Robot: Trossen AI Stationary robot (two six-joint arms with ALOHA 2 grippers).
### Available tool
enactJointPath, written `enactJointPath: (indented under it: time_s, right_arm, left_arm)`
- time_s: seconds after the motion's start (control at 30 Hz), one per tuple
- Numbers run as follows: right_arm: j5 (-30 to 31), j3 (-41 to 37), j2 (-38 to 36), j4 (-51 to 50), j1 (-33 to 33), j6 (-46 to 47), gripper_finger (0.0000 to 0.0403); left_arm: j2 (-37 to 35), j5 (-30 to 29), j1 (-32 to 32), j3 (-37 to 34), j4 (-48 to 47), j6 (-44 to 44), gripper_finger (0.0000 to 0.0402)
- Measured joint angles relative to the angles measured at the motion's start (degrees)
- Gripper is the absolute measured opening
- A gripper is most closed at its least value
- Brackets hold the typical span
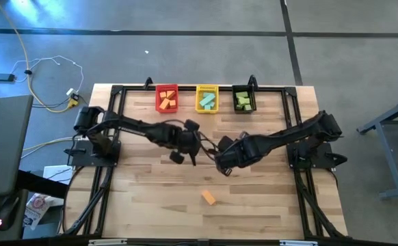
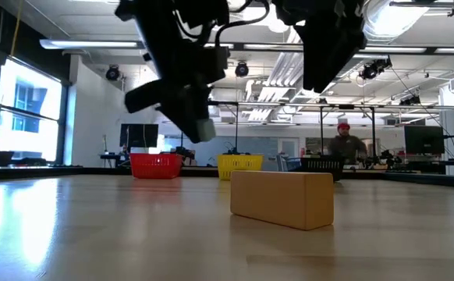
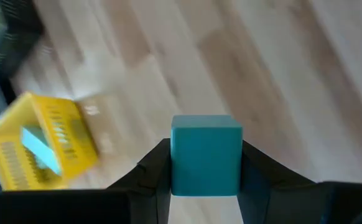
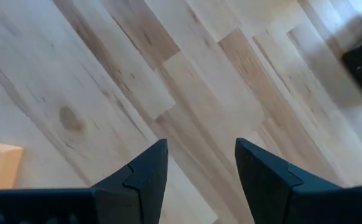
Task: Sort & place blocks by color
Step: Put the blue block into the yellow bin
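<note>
- My left gripper (image 3: 206,180) is clamped on a teal foam cube (image 3: 206,154); the yellow plastic bin (image 3: 41,146) sits toward 12 o'clock. Release short and the cube lands on the table.
- My right gripper (image 4: 199,163) is apart, empty; the orange foam bar (image 1: 208,197) at 6 o'clock could be nudged on descent.

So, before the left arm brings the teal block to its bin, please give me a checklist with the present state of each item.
1. Teal block clamped in the left gripper: ok.
2. Block sits square between the fingers: ok.
3. Yellow bin already holds teal blocks, so the colour matches: ok.
4. Right gripper open and empty, over bare table: ok.
5. Free path between both arms near the table middle: cannot tell.
6. Orange block left on the table for later: ok.
</note>
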Motion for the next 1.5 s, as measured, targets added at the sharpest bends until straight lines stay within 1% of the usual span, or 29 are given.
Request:
enactJointPath:
  time_s: [0.13,0.27,0.37,0.47,0.6,0.73,0.9,1.0,1.2,1.37,1.5]
  right_arm:
    - [1.65,0.02,0.0,0.07,1.05,3.67,0.0174]
    - [1.79,0.11,0.0,0.2,1.04,6.46,0.0174]
    - [3.1,0.11,0.0,0.05,0.55,7.59,0.0174]
    - [5.97,0.11,0.0,-0.19,-0.75,7.86,0.0174]
    - [8.13,0.09,0.0,0.02,-3.49,5.41,0.0174]
    - [11.95,1.9,0.0,-1.08,-5.64,2.47,0.0174]
    - [16.45,7.63,0.0,-2.67,-7.17,-1.08,0.0174]
    - [16.71,11.34,0.06,-3.17,-7.64,-3.7,0.0174]
    - [20.23,17.05,0.0,-3.38,-8.71,-8.39,0.0174]
    - [21.27,19.7,0.0,-5.27,-9.56,-9.54,0.0174]
    - [20.75,19.82,0.0,-6.85,-9.54,-8.11,0.0174]
  left_arm:
    - [0.18,0.27,3.65,0.0,5.53,4.9,0.0106]
    - [0.22,0.35,6.57,0.0,10.91,8.53,0.0109]
    - [0.24,0.34,7.51,0.0,12.93,11.13,0.0109]
    - [0.24,0.4,7.43,0.0,13.99,12.8,0.0107]
    - [0.22,0.35,6.88,0.0,14.81,14.49,0.0108]
    - [0.01,0.38,6.94,0.0,14.77,14.61,0.0107]
    - [-0.09,0.48,8.53,0.0,14.65,15.17,0.0107]
    - [-0.09,0.62,10.0,0.02,15.41,15.55,0.0107]
    - [0.04,0.48,13.49,0.02,16.25,15.62,0.0107]
    - [0.04,3.55,17.15,0.02,18.77,17.51,0.0107]
    - [0.05,8.14,21.14,0.02,22.09,17.52,0.0107]
